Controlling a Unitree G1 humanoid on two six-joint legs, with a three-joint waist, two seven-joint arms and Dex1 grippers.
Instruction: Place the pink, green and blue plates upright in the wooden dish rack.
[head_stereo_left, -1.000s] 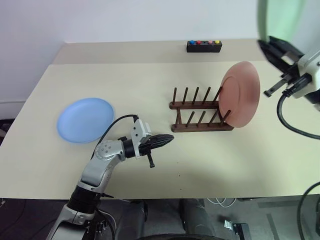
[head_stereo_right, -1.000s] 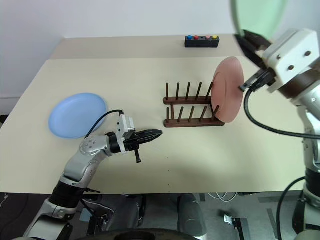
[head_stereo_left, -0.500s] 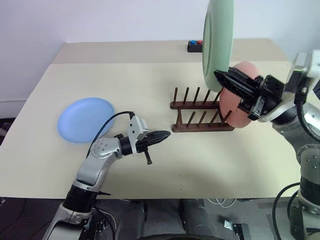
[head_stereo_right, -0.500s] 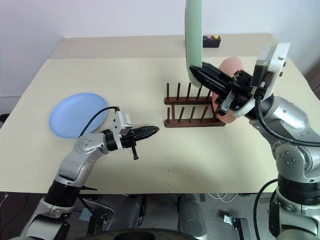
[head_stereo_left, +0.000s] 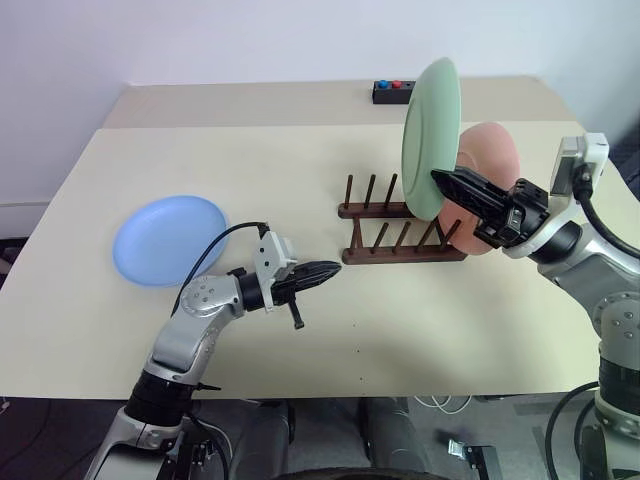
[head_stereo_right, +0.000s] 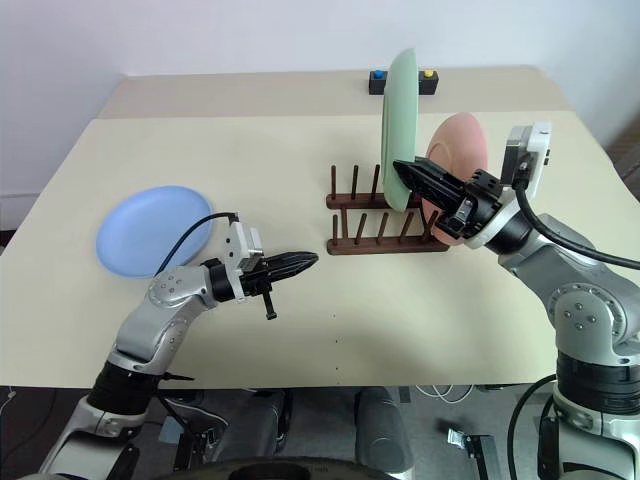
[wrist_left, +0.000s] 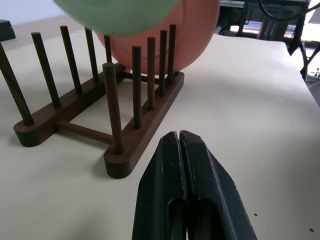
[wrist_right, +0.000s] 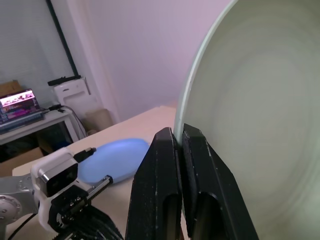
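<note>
Right gripper (head_stereo_left: 445, 180) pinched the green plate (head_stereo_left: 430, 135) upright over the rack (head_stereo_left: 400, 232), pink plate (head_stereo_left: 490, 190) already slotted; left gripper (head_stereo_left: 335, 270) clenched empty, blue plate (head_stereo_left: 170, 240) near the table's left edge.

Even, bright light, soft shadows on the table (head_stereo_left: 300, 160). The green plate (wrist_left: 115, 12) blurs at the left wrist frame's top; background monitors are hazy.
</note>
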